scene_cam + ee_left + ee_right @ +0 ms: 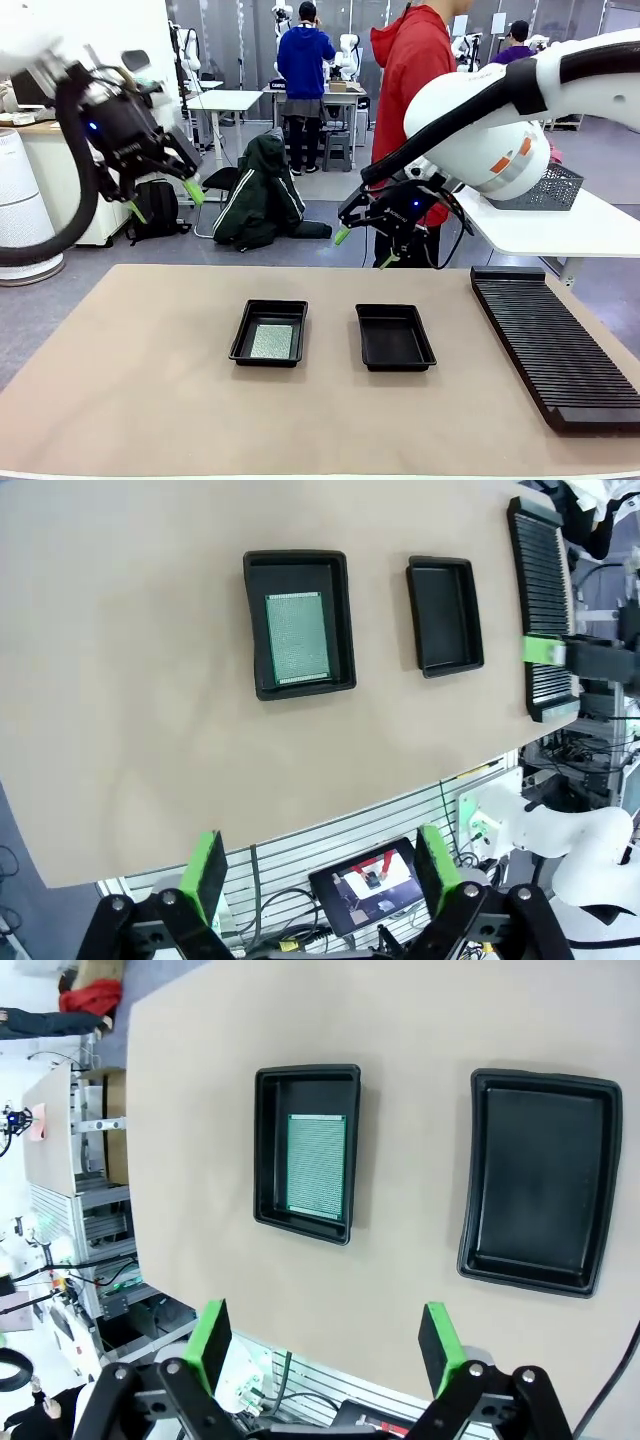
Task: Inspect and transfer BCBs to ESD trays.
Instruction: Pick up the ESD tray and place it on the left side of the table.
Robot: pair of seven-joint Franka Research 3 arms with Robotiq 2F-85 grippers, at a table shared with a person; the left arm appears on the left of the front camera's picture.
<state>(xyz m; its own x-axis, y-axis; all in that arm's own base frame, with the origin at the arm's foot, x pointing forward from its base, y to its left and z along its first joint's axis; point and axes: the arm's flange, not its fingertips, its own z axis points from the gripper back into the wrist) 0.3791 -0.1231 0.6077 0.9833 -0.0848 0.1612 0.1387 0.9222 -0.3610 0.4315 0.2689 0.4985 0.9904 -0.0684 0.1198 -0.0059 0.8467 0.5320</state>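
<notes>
Thin green circuit board (pixel 271 341) lay flat in shallow black plastic tray (pixel 240 345), worktop (pixel 150 400) centre; second black tray (pixel 362 340) probably awaited one. Raised clear, left hand (pixel 165 200) and right hand (pixel 363 248) hung wide, empty.

Bright, even overhead light is washing the table (pixel 150 400); no hard glare. Trays (pixel 268 1150) ahead of the fingers (pixel 210 1340) are throwing only faint soft shadows. Wrist views are bowing at edges; fingers are reading slightly soft.

Slotted rack (pixel 555 345) cut by right edge, person (pixel 412 70) cropped at top
</notes>
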